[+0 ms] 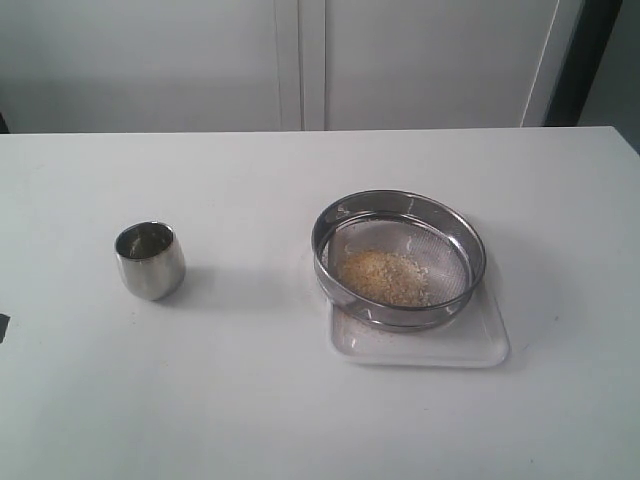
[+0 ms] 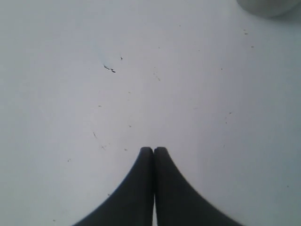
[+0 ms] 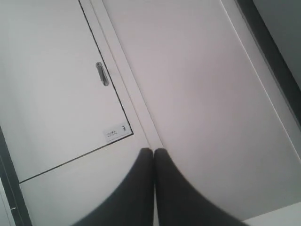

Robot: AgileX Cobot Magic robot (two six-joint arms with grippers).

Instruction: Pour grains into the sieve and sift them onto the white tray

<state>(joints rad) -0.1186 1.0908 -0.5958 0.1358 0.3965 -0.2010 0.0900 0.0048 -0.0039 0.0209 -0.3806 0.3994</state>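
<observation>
Left gripper (image 2: pixel 154 149): jaws pressed together, nothing held, over bare table (image 2: pixel 94 94). White tray (image 1: pixel 420 352) lay on table, right of centre. Sieve (image 1: pixel 322 250) sat on tray, covering its far part. Grains (image 1: pixel 388 277) heaped mid-mesh inside sieve. Steel cup (image 1: pixel 150 260) stood upright, well apart to left. Right gripper (image 3: pixel 154 150): jaws closed, empty, facing cabinet door (image 3: pixel 56 117) beyond.

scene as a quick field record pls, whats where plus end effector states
cup: upright on table, left of sieve, apart from it
sieve: sits on tray
grains: heap inside sieve
tray: on table, under sieve
left end effector: shut, empty, above table
right end effector: shut, empty, facing cabinet door
</observation>
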